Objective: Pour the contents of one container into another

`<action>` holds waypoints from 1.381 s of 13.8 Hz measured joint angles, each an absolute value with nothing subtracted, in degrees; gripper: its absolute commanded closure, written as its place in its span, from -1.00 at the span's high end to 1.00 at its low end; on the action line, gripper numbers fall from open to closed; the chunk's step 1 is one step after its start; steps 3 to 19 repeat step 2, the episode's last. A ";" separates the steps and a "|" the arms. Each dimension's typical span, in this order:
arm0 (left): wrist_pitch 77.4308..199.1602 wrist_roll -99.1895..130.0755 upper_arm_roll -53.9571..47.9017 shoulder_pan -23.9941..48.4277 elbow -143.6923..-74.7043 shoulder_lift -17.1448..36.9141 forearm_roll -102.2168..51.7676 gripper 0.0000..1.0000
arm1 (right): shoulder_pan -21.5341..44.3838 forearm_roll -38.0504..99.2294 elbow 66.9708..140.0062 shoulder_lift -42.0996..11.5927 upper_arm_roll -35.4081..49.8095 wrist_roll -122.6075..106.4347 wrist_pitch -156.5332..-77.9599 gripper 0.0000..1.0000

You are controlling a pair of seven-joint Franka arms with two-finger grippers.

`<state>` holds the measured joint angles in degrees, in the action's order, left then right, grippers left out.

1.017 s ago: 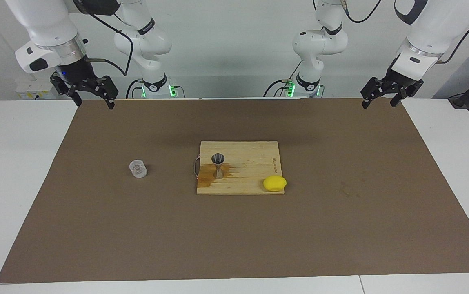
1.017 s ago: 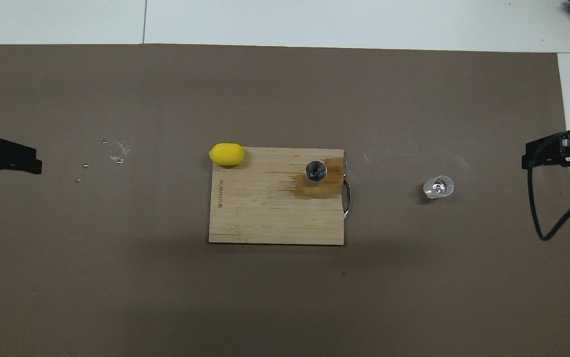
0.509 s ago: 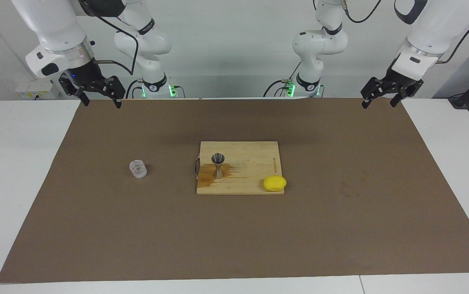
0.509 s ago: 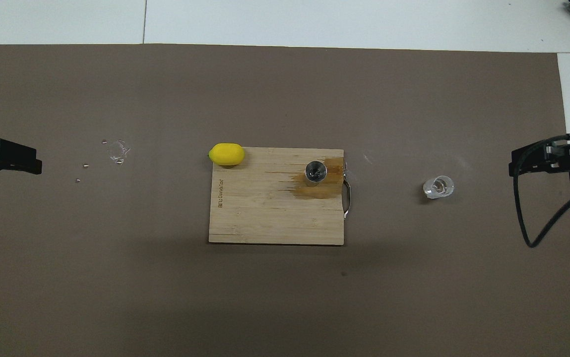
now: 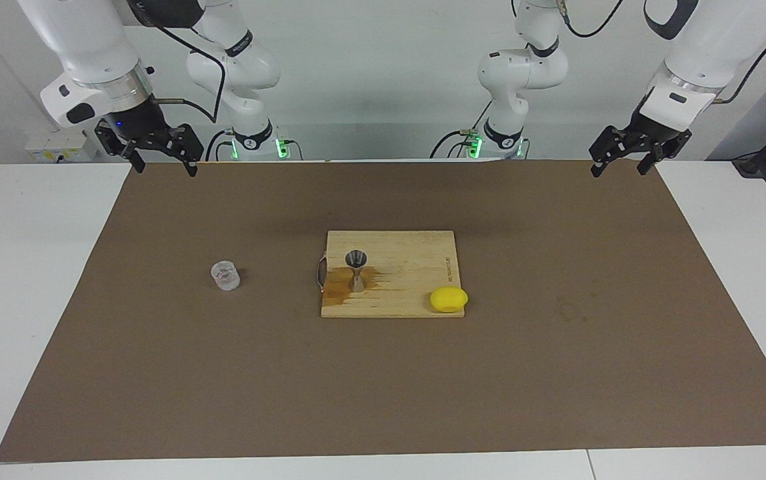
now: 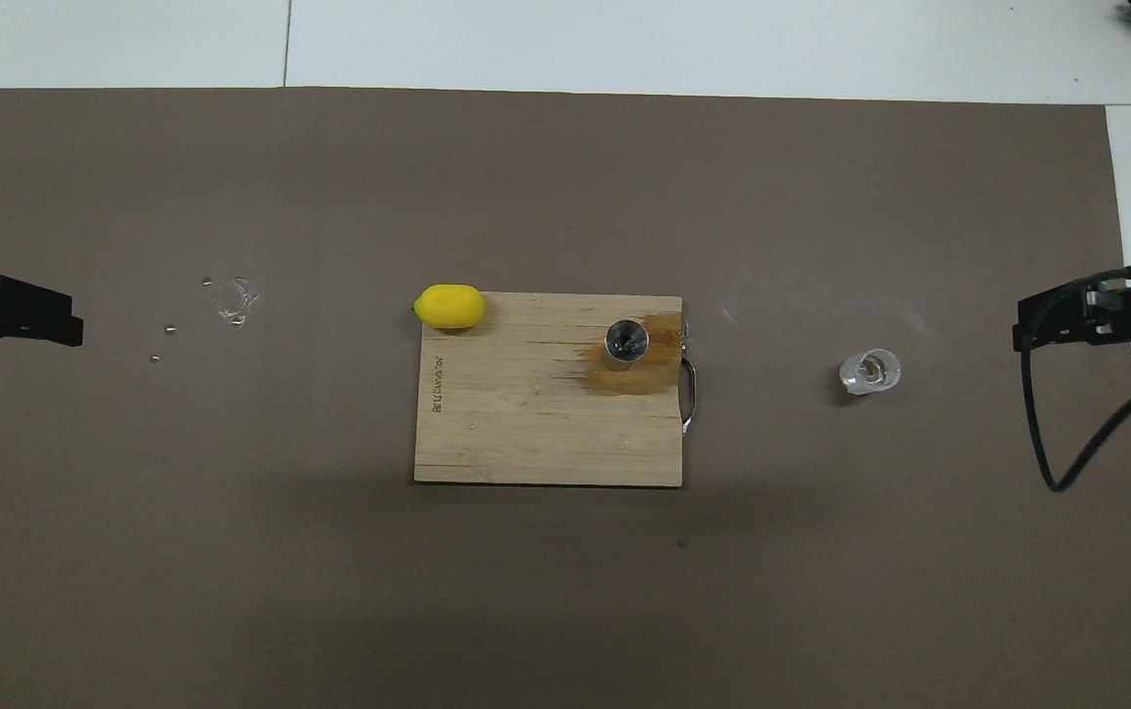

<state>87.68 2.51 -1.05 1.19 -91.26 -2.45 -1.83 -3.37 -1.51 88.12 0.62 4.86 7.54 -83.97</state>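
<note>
Both tools gape empty above the mat's ends.
My right tool (image 5: 159, 164) has edged inward over the mat; left tool (image 5: 618, 167) unmoved; board lettering unreadable.

We see a matt brown mat (image 5: 556, 373) over the smooth white worktop (image 5: 23, 280). The cutting board (image 5: 409, 267) is pale wood with visible grain, darkened by a wet-looking stain (image 5: 337, 288). The jigger (image 5: 357, 269) is shiny metal, the cup (image 5: 225, 276) clear textured glass, and the lemon (image 5: 449, 299) a smooth yellow. We note a thin metal handle (image 6: 690, 394) on the board.
</note>
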 measured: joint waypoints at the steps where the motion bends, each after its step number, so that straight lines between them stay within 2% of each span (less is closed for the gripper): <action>1: 87.68 2.51 -1.05 1.19 -91.26 -2.45 -1.83 1.00 | -3.37 -1.58 88.12 0.62 4.85 7.54 -83.97 1.00; 19: 87.68 2.51 -1.05 1.19 -91.26 -2.45 -1.83 1.00 | -3.37 -1.64 88.12 0.62 4.85 7.54 -83.97 1.00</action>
